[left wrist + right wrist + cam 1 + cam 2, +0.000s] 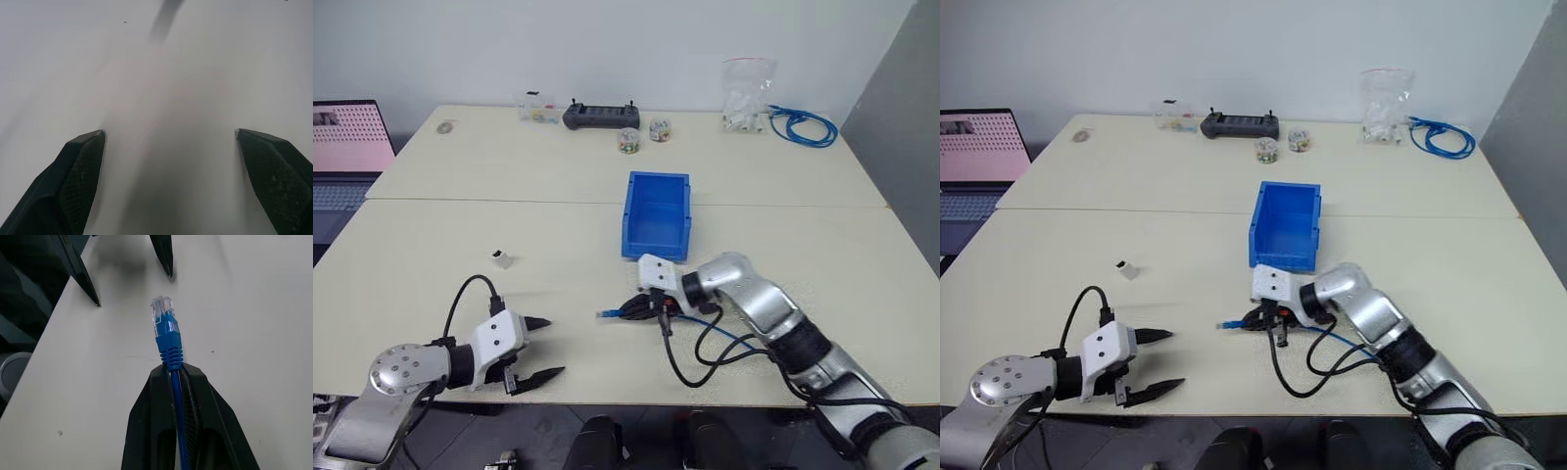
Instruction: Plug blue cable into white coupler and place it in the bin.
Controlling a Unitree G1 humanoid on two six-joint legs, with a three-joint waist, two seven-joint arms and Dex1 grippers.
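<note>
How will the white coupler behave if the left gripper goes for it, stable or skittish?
The white coupler is tiny and boxy, so unlikely to roll. It looks light and lies loose on the smooth table, so a nudge probably slides it. The left gripper stands wide open; centring matters.

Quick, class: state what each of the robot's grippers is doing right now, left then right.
Left gripper: jaws open, holding nothing, above the table.
Right gripper: jaws shut on the blue cable, just behind its clear plug.

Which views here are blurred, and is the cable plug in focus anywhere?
Left wrist view: table smeared by blur, only the fingers crisp. Right wrist view: blue cable plug sharp, held by the right gripper. Eye views: evenly lit, soft shadows.
</note>
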